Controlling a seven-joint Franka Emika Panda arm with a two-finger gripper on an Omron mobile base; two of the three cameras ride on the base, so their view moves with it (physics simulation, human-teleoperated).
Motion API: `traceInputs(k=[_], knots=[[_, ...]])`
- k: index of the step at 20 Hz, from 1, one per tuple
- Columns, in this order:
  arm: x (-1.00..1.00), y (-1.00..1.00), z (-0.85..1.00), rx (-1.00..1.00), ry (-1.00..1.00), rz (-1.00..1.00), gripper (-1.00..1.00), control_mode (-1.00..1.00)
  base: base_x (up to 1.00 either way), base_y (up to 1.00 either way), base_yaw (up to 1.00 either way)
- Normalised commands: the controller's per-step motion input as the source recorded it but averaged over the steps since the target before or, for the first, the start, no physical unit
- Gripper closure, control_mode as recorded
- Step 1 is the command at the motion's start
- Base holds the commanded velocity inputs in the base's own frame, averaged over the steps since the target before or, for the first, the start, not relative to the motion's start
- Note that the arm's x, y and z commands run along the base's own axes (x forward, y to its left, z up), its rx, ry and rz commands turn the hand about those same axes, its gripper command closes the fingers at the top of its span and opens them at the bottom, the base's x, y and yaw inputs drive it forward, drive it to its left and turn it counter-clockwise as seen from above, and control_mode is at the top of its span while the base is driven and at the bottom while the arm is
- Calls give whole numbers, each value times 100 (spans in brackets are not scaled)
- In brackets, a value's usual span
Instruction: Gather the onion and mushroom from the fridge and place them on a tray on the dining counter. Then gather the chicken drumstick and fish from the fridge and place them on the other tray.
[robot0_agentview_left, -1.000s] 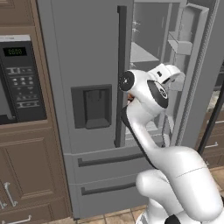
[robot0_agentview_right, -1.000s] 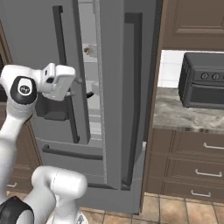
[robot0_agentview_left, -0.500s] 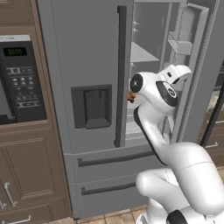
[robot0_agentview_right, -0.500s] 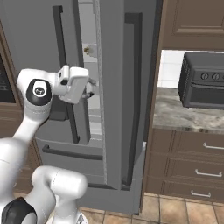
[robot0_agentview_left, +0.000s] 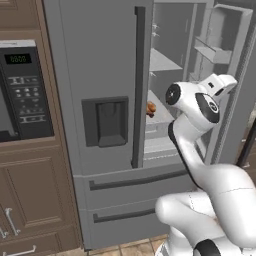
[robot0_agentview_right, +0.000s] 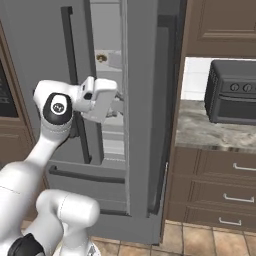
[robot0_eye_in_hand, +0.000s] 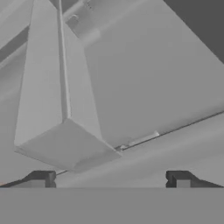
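The grey steel fridge (robot0_agentview_left: 95, 60) stands with its left door shut and its right door (robot0_agentview_left: 235, 100) swung open. A small brown-orange lumpy thing, apparently the chicken drumstick, sits on a middle shelf, half hidden by the edge of the shut door. A small tan item (robot0_agentview_right: 101, 58) lies on a higher shelf; I cannot tell what it is. My gripper (robot0_eye_in_hand: 110, 179) is open, its tips wide apart with nothing between them, and it faces a grey door bin (robot0_eye_in_hand: 65, 105). The white hand (robot0_agentview_left: 220, 84) (robot0_agentview_right: 100, 97) is at the fridge opening, right of the drumstick and slightly higher.
A built-in microwave (robot0_agentview_left: 25, 90) sits in brown cabinets left of the fridge. A dark countertop oven (robot0_agentview_right: 232, 92) stands on a stone counter (robot0_agentview_right: 200, 130) over drawers to the right. The open door's bins (robot0_agentview_left: 220, 35) are close beside the hand.
The arm has swung to the right, carrying the hand from in front of the shut door to the fridge opening. The jaws stayed open.
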Motion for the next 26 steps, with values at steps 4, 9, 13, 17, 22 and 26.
traceInputs(k=[4, 9, 13, 17, 22, 26], knots=[[0, -89, 0, -1, 1, -3, -100, -100, 0, 0, 0], [14, -99, 0, 0, 0, 0, -100, -100, 0, 0, 0], [26, -90, 0, 0, 0, 0, -100, -100, 0, 0, 0], [-44, -1, 0, 0, -15, 13, -100, -100, 0, 0, 0], [-54, 89, -18, 0, -14, 23, -100, -100, 0, 0, 0], [-20, 100, -13, 1, -9, 14, -100, -100, 0, 0, 0]])
